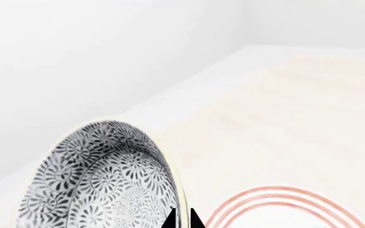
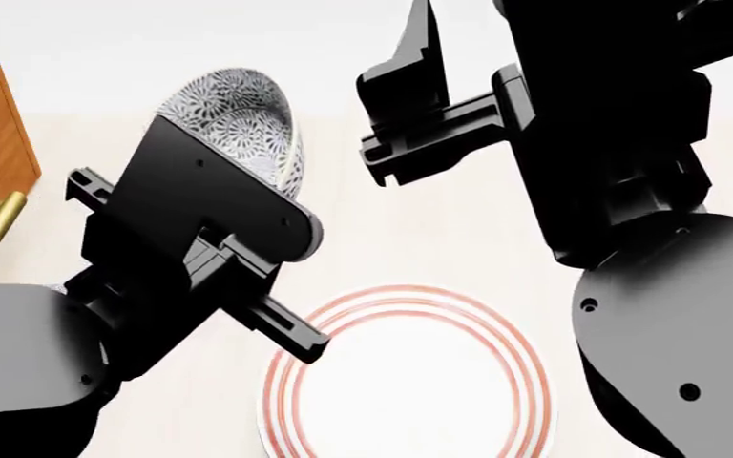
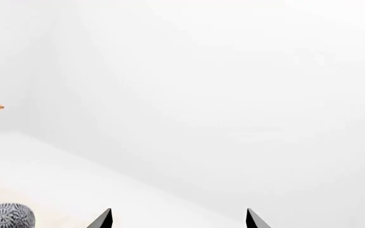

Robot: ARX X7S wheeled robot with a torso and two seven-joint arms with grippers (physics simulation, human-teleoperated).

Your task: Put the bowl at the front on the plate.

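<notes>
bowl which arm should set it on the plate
Left. The left gripper already pinches the bowl by its rim, tilted beside the plate. The right gripper is open, empty and faces away.

The left arm reaches forward at the head view's left, its pincer (image 1: pixel 182 219) closed on the rim of the bowl (image 2: pixel 241 119), one fingertip on each side of the wall, holding it tilted up off the surface. The right arm is raised at the right, its pincer (image 3: pixel 178 219) with fingertips spread wide, holding nothing.
</notes>
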